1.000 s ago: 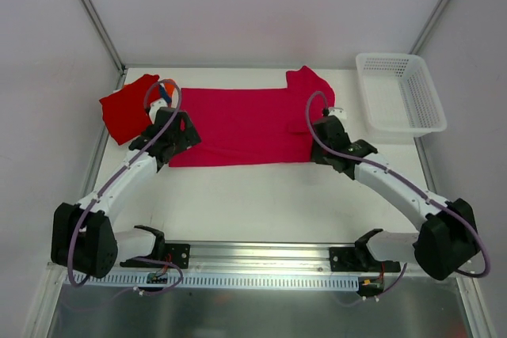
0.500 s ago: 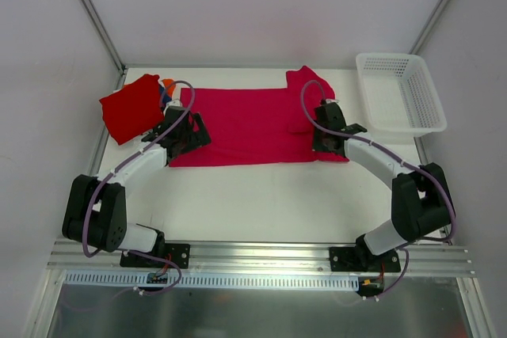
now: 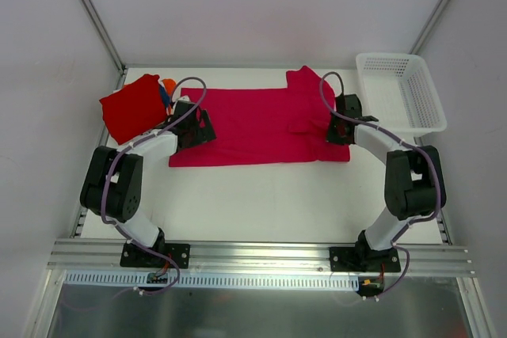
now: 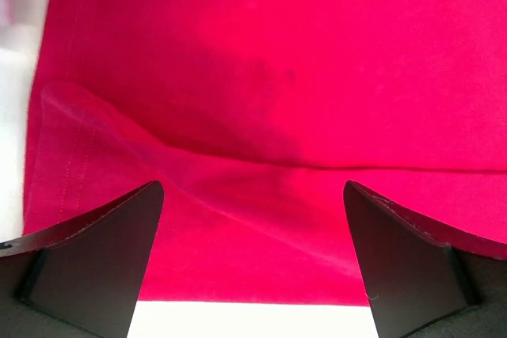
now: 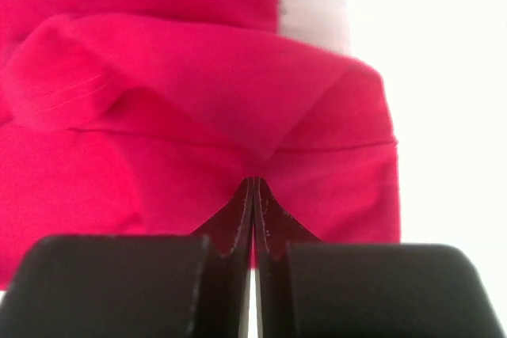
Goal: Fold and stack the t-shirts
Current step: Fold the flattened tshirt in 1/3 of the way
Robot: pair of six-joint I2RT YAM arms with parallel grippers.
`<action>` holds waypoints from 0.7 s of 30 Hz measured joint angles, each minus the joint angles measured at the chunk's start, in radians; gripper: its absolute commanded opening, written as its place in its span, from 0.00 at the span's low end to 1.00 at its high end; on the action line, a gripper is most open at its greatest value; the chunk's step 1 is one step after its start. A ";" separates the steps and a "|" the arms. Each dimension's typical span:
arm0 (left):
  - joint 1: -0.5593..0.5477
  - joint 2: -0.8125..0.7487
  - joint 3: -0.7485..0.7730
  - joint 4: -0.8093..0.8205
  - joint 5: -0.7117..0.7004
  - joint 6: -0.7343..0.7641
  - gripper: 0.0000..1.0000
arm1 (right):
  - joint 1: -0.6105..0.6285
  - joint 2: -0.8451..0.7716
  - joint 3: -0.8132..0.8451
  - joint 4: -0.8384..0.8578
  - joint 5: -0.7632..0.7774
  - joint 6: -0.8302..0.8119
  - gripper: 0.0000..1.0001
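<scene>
A magenta-pink t-shirt (image 3: 253,120) lies spread flat across the middle of the table. My left gripper (image 3: 192,127) is open over its left near edge; in the left wrist view the two fingers (image 4: 95,259) straddle the cloth (image 4: 261,77) with nothing between them. My right gripper (image 3: 339,128) is at the shirt's right end, by the sleeve. In the right wrist view the gripper (image 5: 253,186) is shut, with a puckered fold of the cloth (image 5: 158,61) running into the tips. A folded red t-shirt (image 3: 127,108) lies at the far left, with orange and blue cloth (image 3: 167,88) showing beside it.
A white mesh basket (image 3: 400,93) stands at the back right, close to my right arm. The bare white table (image 3: 261,195) runs along the near side in front of the shirt. Metal frame posts rise at both back corners.
The right gripper has moved away from me and outward along the shirt's end, and the left one slightly right, toward the shirt's middle. The shirt's near right corner now lies further right than a second ago.
</scene>
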 measured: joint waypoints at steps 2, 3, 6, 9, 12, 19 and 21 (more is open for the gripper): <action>0.000 0.025 0.000 -0.002 0.001 -0.001 0.99 | -0.042 0.005 -0.024 0.027 -0.046 0.006 0.01; 0.000 0.032 0.000 -0.002 0.001 -0.001 0.99 | -0.066 0.007 -0.040 0.040 -0.073 0.012 0.01; 0.000 0.037 -0.001 -0.006 0.001 -0.005 0.99 | -0.140 0.015 -0.087 0.070 -0.145 0.029 0.00; 0.000 0.037 -0.006 -0.006 -0.004 -0.005 0.99 | -0.202 0.010 -0.140 0.101 -0.203 0.050 0.00; 0.000 0.033 -0.021 -0.013 -0.013 -0.004 0.99 | -0.248 -0.034 -0.187 0.122 -0.219 0.056 0.00; 0.000 -0.020 -0.047 -0.058 -0.034 0.007 0.99 | -0.364 -0.227 -0.270 0.041 -0.076 0.071 0.01; 0.000 -0.049 -0.047 -0.067 -0.033 0.010 0.99 | -0.371 -0.296 -0.270 0.008 -0.016 0.073 0.03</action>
